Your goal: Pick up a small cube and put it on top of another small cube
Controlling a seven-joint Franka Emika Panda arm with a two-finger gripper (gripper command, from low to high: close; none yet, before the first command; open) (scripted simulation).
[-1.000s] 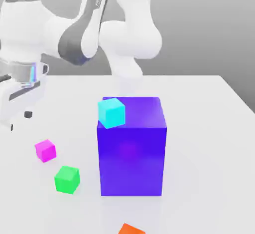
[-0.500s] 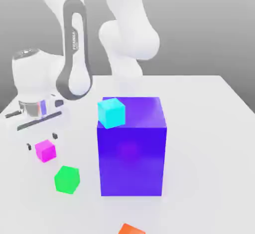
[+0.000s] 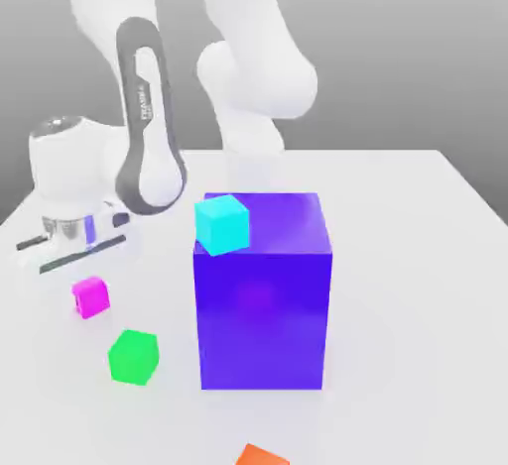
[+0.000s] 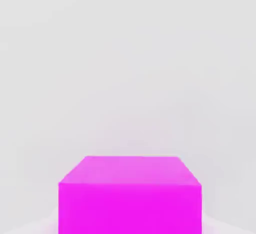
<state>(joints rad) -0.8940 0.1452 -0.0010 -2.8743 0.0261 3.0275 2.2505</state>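
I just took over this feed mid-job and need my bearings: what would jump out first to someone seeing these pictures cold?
The big purple-blue block dominates the middle of the white table, with a small cyan cube on its top corner toward the exterior view's left. To that side, the white arm is bent low with its gripper right above the small magenta-pink cube, which looms large in the hand view. A small green cube sits nearby.

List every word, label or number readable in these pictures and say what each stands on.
One marking: small vertical lettering on the dark grey panel of the robot arm in the exterior view, too small to read.
The magenta cube, cyan cube, green cube and blue block carry none.
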